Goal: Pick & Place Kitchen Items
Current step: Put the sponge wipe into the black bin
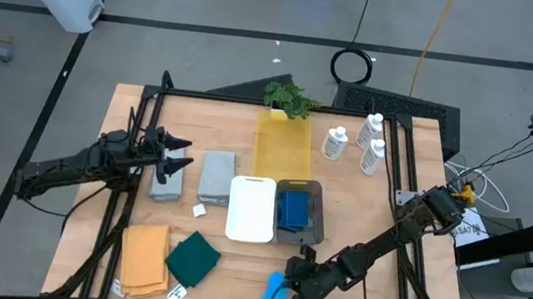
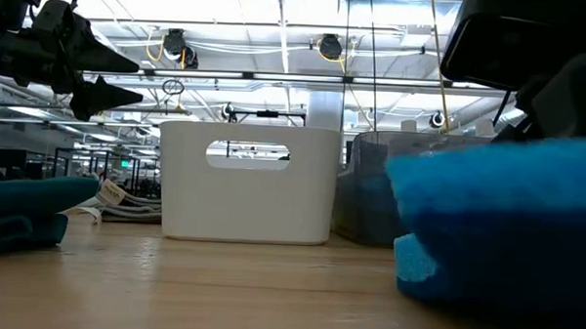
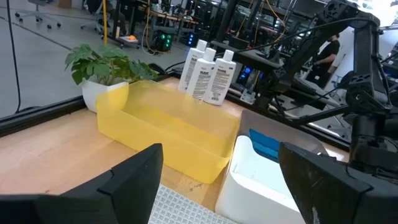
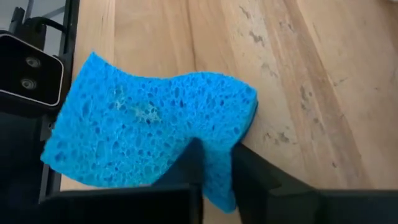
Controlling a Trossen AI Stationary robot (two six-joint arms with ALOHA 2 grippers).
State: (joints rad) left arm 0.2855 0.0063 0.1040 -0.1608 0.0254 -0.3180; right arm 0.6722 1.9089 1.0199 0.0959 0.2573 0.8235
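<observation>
Blue sponge: at the near edge of the wooden table, pinched at one edge by the right gripper, fingers narrow on it, the sponge bowed and lifted at the grip

Dark blue cloths: inside the grey bin, which stands just beside the white bin

Yellow bin: beyond the white bin, next to the potted plant

Three white bottles: grouped at the far right of the table, upright

Grey cloths: left of the white bin; the left gripper hangs over them, fingers spread wide, holding nothing

Orange-tan cloth and dark green cloth: near left corner, side by side
</observation>
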